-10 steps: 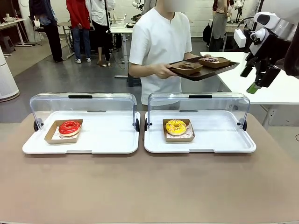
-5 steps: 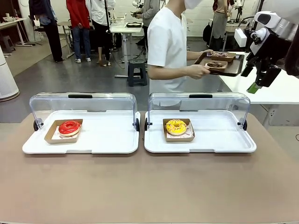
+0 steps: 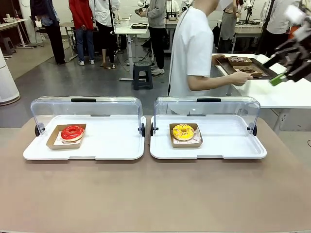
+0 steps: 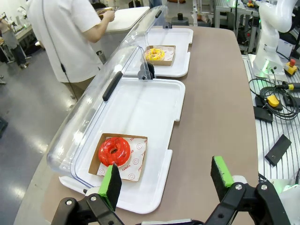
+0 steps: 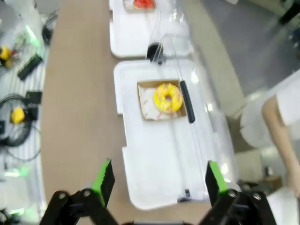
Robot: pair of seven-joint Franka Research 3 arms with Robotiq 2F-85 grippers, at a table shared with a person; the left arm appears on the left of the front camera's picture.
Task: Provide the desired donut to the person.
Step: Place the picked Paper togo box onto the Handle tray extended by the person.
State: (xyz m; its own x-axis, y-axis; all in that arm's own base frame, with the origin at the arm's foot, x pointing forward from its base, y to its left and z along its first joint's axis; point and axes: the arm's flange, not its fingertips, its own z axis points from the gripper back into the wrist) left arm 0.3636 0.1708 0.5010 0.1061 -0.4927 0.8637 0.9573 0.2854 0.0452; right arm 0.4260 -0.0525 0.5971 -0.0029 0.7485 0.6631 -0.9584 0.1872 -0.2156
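Person (image 3: 194, 48) in white shirt standing sideways at far side of bench (image 3: 155, 194), hand on dark tray (image 3: 243, 65) w/ brown donuts on side table. Red donut (image 3: 72, 132) sitting in L white tray (image 3: 112, 143), yellow donut (image 3: 183, 131) in R tray (image 3: 228, 141), lids up. L gripper (image 4: 166, 180) hovering w/ jaws apart, holding nothing; R gripper (image 5: 157, 180) hanging high, jaws apart too, empty

No text can be read; the paper liner (image 4: 135, 157) under the red donut (image 4: 114, 151) carries red print (too small).
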